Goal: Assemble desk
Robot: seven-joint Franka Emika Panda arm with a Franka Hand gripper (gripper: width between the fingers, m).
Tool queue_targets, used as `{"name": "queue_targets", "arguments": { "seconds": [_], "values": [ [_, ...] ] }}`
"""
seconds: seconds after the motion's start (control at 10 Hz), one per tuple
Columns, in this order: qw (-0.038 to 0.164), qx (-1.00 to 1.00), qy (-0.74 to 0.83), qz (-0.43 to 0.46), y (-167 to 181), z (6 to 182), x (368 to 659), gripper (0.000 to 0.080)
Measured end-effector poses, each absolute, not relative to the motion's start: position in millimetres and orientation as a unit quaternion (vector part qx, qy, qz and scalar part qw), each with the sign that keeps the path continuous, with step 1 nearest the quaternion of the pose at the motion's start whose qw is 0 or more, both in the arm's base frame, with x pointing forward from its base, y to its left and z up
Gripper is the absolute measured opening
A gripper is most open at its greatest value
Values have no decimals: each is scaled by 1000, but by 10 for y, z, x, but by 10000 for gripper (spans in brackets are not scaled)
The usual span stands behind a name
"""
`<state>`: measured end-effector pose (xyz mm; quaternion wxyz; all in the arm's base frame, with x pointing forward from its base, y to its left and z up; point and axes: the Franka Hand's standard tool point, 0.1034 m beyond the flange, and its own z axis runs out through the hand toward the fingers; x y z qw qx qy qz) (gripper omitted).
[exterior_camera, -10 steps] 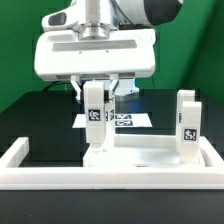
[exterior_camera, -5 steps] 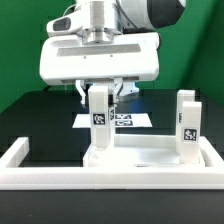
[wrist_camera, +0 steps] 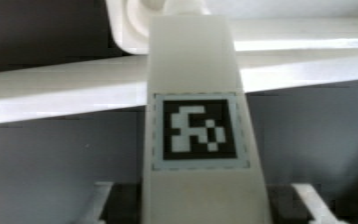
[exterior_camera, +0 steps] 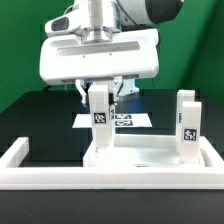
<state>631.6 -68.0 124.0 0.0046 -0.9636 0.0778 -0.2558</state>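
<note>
The fingers [exterior_camera: 99, 92] are clamped on a leg [exterior_camera: 99, 118] standing upright on the tabletop [exterior_camera: 150, 157] at the exterior view's left; since a second ago the hand and that leg have shifted slightly toward the exterior view's right. Three legs show, the other two upright at the tabletop's right, with the marker board [exterior_camera: 128, 121] behind on the dark surface [exterior_camera: 30, 120]. Only the wrist view shows the held leg's [wrist_camera: 197, 100] tag [wrist_camera: 199, 126] up close.

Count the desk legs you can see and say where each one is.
3. One leg stands upright on the tabletop panel under the gripper, which holds it. The other two stand upright at the panel's edge on the exterior view's right. Others may be hidden.
</note>
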Motion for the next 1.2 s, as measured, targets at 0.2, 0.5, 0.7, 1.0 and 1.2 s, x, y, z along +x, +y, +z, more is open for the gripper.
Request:
{"name": "queue_targets", "arguments": {
  "seconds": [0.2,0.5,0.7,1.0,1.2],
  "values": [
    [-3,-962,80,-259,-720,1209,6271,290],
    [-14,-959,83,-271,-765,1173,6273,290],
    [-21,-956,85,-282,-764,1164,6291,290],
    [-22,-954,88,-287,-691,1092,6311,290],
    [-21,-953,90,-288,-684,1092,6311,290]
  ]
}}
